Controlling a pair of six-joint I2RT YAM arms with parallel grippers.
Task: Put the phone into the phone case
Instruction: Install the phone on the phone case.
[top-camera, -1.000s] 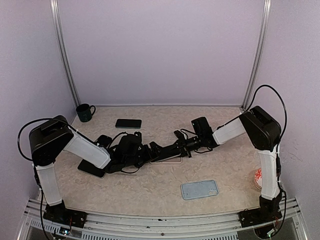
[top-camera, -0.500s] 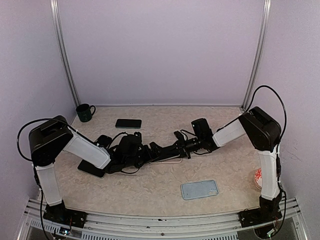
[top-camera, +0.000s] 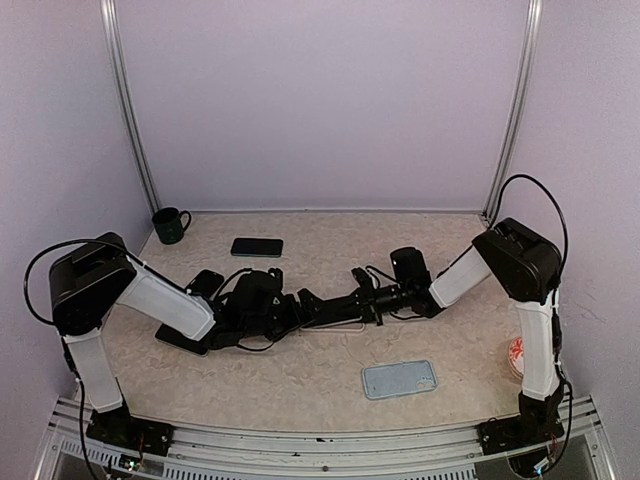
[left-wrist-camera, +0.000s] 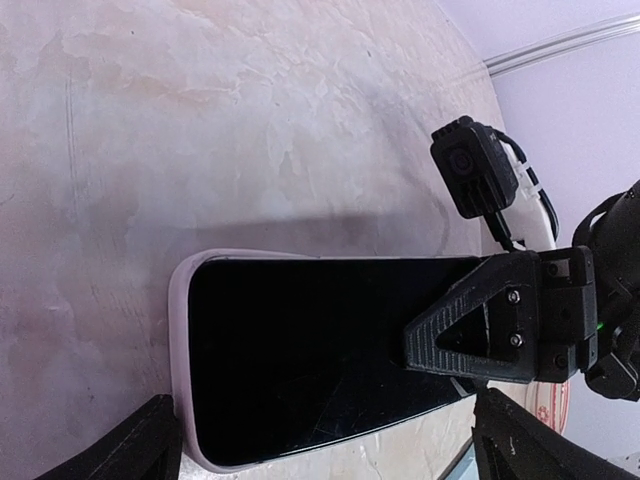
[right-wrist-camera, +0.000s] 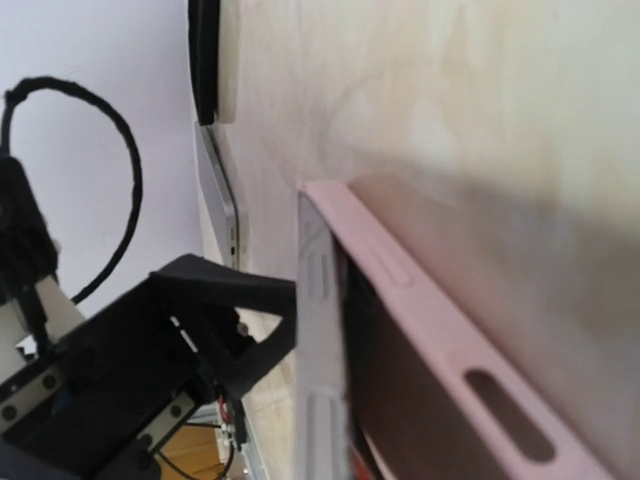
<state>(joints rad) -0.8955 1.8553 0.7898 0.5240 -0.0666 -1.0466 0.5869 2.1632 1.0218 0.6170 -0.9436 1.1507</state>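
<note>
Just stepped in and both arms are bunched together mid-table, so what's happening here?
The two arms are working a black phone into a pale pink phone case lying in the middle of the table. The right tool rests on the phone's screen, while the left tool meets it from the other side. In the right wrist view one phone edge stands proud of the case wall, so it looks not fully seated. Other phones and a blue case lie untouched.

No legible text, label, brand, number or sign in any view. Phone (left-wrist-camera: 320, 350) screen dark, blank. Pink case (right-wrist-camera: 440, 330) edge plain, unmarked. Green mug (top-camera: 170, 225) and spare phones on worktop (top-camera: 330, 375) too small to show any markings.
</note>
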